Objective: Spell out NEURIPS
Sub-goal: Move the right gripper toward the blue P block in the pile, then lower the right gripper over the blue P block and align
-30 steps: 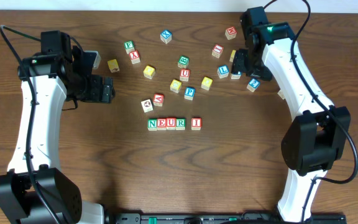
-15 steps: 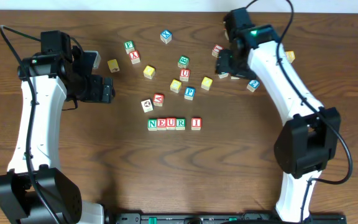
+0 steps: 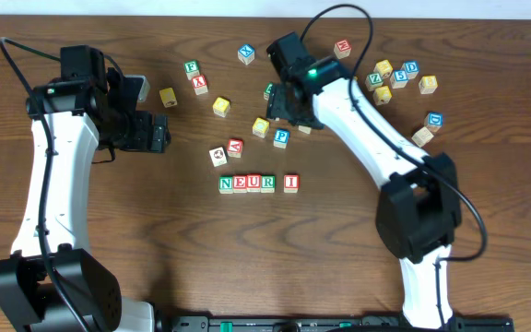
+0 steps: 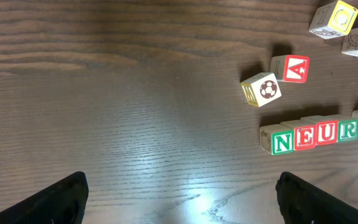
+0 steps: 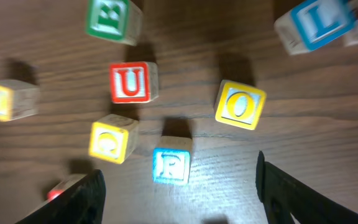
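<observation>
The cubes N (image 3: pixel 226 183), E (image 3: pixel 240 183), U (image 3: pixel 253 183) and R (image 3: pixel 267 183) stand touching in a row, with I (image 3: pixel 290 183) a gap to their right. The row also shows in the left wrist view, starting at N (image 4: pixel 283 142). The blue P (image 3: pixel 281 137) lies loose above the row. In the right wrist view the blue P (image 5: pixel 171 165) sits just ahead of my open, empty right gripper (image 5: pixel 179 202), which hovers over the middle cubes (image 3: pixel 286 109). My left gripper (image 3: pixel 155 132) is open and empty at the left (image 4: pixel 185 205). I cannot make out the yellow S.
A red U (image 5: pixel 130 82), yellow O (image 5: pixel 240 104), yellow G (image 5: pixel 112 139) and blue L (image 5: pixel 316 22) lie around the P. A soccer-ball cube (image 4: pixel 261 89) and red A (image 4: pixel 291 68) lie above the row's left end. Several cubes (image 3: pixel 409 67) lie at the far right.
My right arm has swung left from the right-hand cluster of cubes to above the middle cubes near the blue P. The left arm and the lettered row have not moved.
</observation>
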